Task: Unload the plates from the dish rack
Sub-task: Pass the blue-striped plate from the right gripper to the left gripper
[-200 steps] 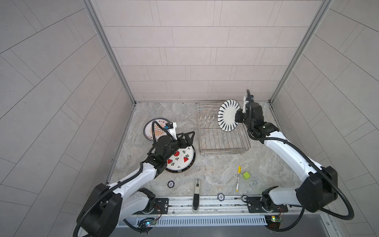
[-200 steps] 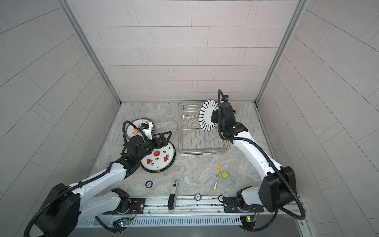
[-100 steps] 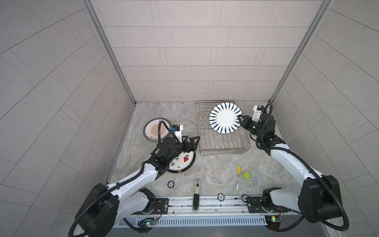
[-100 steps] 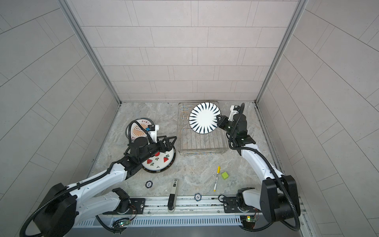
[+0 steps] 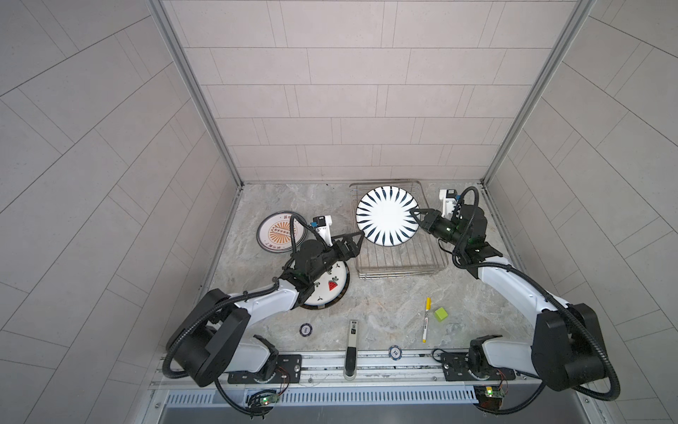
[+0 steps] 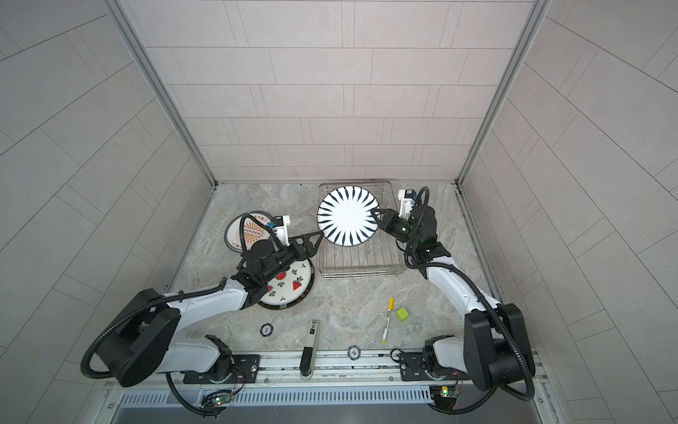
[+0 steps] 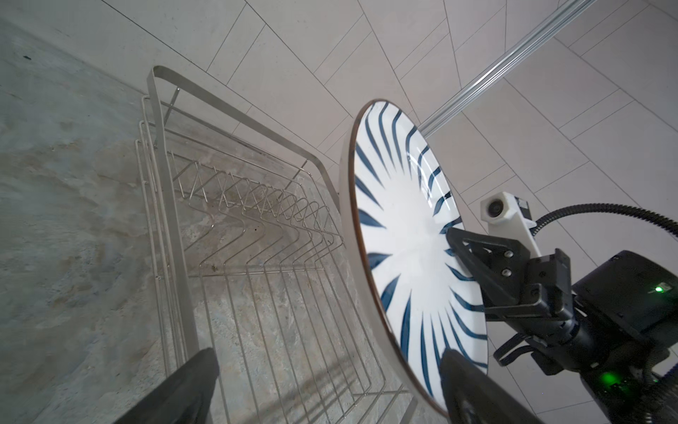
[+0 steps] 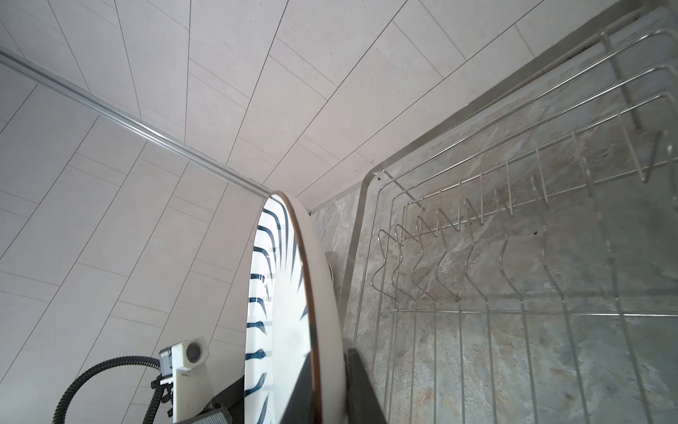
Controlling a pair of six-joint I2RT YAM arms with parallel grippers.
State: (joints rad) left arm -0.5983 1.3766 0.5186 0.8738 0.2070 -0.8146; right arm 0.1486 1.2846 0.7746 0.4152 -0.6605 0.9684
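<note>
1. In both top views the right gripper (image 5: 416,214) is clamped on the rim of the navy-petal plate (image 5: 387,215), holding it clear above the dish rack (image 5: 398,258). A second ago the plate stood edge-on at the rack's right side; now its patterned face is turned upward and it reaches toward the other arm. The left gripper (image 5: 357,244), jaws wide apart, has left the strawberry plate (image 5: 332,285) and comes up just beside the held plate's rim. The sunburst plate (image 5: 273,235) lies flat further left.
2. In the left wrist view the plate's lower rim sits close to the spread jaws, but whether it is between them cannot be told. The rack's prongs stand bare.
3. In the right wrist view the rim is pinched tight. This is probably a handover of the navy-petal plate.
</note>
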